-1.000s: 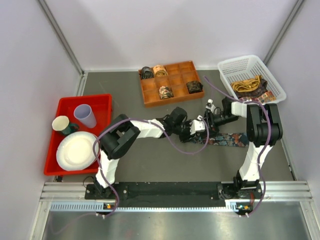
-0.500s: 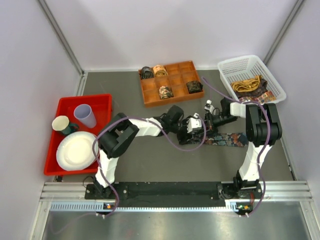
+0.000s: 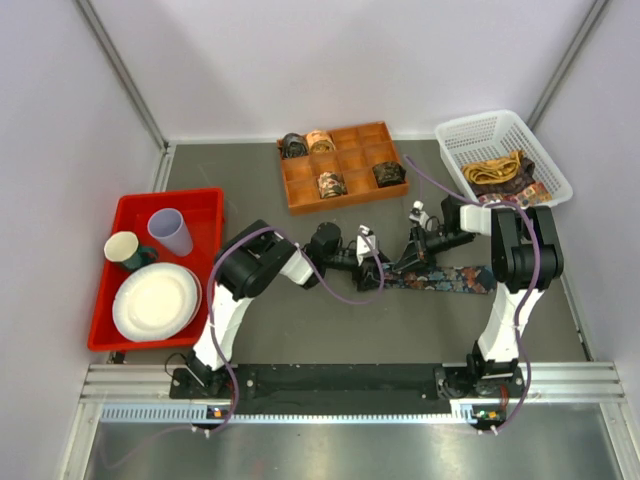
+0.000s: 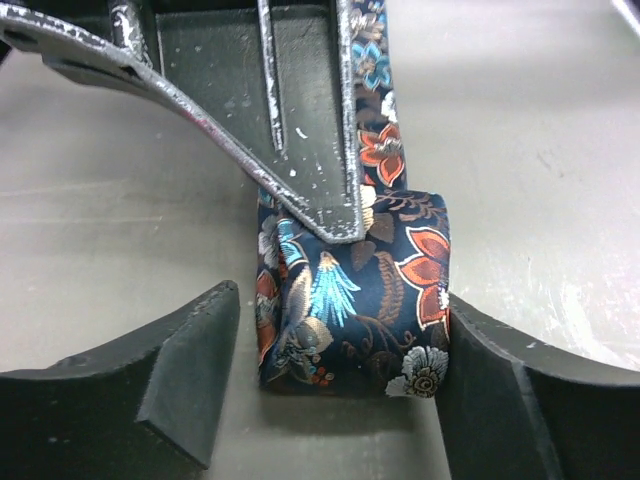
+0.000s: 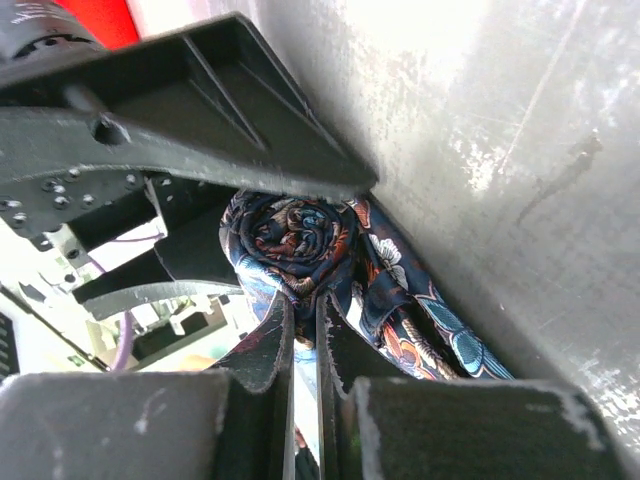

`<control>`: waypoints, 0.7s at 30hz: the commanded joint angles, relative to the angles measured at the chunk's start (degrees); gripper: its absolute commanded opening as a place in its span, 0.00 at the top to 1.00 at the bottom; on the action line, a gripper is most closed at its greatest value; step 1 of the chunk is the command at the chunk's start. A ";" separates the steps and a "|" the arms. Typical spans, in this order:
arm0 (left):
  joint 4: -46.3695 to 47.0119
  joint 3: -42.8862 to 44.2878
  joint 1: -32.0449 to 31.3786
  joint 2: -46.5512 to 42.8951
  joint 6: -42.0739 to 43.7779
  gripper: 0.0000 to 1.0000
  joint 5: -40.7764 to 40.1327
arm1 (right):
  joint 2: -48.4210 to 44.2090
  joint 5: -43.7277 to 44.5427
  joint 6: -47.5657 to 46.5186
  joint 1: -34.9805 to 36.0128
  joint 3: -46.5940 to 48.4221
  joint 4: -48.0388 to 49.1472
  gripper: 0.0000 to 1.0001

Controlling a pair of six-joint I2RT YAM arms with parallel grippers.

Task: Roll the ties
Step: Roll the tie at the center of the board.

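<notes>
A dark floral tie (image 3: 452,280) lies on the grey table, its left end wound into a small roll (image 4: 350,300). My left gripper (image 4: 335,385) is open around that roll: the left finger (image 4: 150,390) stands clear of it and the right finger (image 4: 520,390) sits right beside it. From the other side my right gripper (image 5: 305,320) is shut on the roll (image 5: 295,235), pinching the fabric at the spiral's edge. In the top view the left gripper (image 3: 372,258) and the right gripper (image 3: 398,264) meet at the tie's left end. The tail runs off to the right.
An orange compartment tray (image 3: 345,188) at the back holds several rolled ties. A white basket (image 3: 470,130) at the back right holds loose ties. At the left, a red tray (image 3: 205,200) carries a white plate (image 3: 155,302) and two cups.
My left gripper has stayed about where it was and its jaws have opened off the roll. My right gripper has closed on the roll.
</notes>
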 commanded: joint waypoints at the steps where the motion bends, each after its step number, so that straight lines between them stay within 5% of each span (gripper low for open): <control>1: 10.35 -2.96 -0.52 6.21 -10.89 0.31 1.83 | 3.37 14.08 -1.72 0.98 -0.91 4.57 1.00; 4: 12.03 -2.79 -0.69 7.45 -11.61 0.46 1.47 | 3.81 14.17 -1.72 0.98 -0.12 4.05 1.00; 7: 3.81 -2.09 -0.78 4.82 -5.68 0.67 1.39 | 3.81 12.68 -2.76 0.98 1.27 2.39 1.00; 8: -10.24 -1.21 -1.04 3.42 -2.24 0.74 -0.61 | 3.73 11.80 -3.21 0.98 1.72 1.59 1.00; 11: -34.38 4.58 -2.27 -0.45 13.06 0.84 -8.68 | 1.89 8.73 -3.91 0.54 2.51 -0.08 0.76; 12: -41.25 5.12 -2.45 -1.16 14.74 0.87 -10.63 | 1.36 7.32 -4.00 0.11 2.86 -0.52 0.65; 15: -53.67 8.02 -2.71 -1.69 20.20 0.91 -16.95 | -0.05 5.13 -5.32 -0.77 4.36 -4.03 0.55; 21: -66.53 12.50 -4.38 -1.60 23.54 0.94 -26.02 | -3.57 2.22 -8.57 -3.50 4.36 -10.80 0.51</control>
